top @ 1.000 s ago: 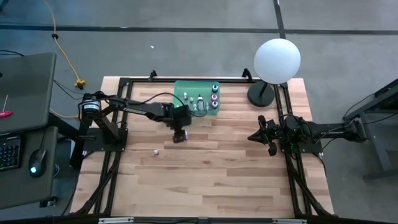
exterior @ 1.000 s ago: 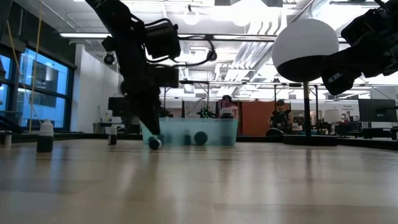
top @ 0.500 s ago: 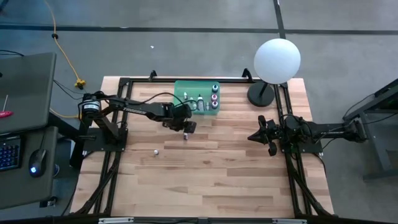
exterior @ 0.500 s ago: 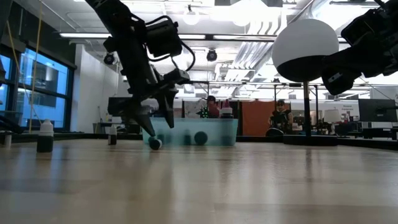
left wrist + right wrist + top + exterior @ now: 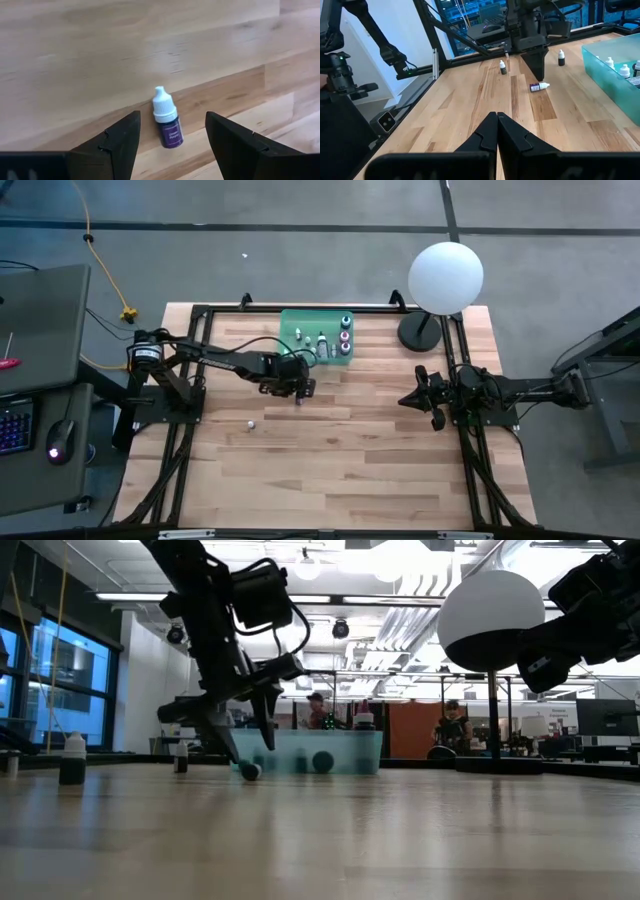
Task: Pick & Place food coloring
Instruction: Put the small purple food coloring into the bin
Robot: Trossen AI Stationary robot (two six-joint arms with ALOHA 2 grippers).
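Note:
A small purple food coloring bottle with a white cap lies on its side on the wooden table, also seen in the high view and low view. My left gripper hangs open just above it, slanting down, one finger on each side and neither touching. Several more bottles stand in the green tray at the far edge. Another bottle stands alone on the table. My right gripper is shut and held level at the table's right side.
A white globe lamp on a dark base stands at the far right corner. Two loose bottles stand on the table near the left arm. Bare wood fills the near half of the table.
My left gripper has rolled about a quarter turn around its own pointing line while staying over the lying bottle, so its fingers now stand on either side of the bottle. The bottle has kept its place on the table.

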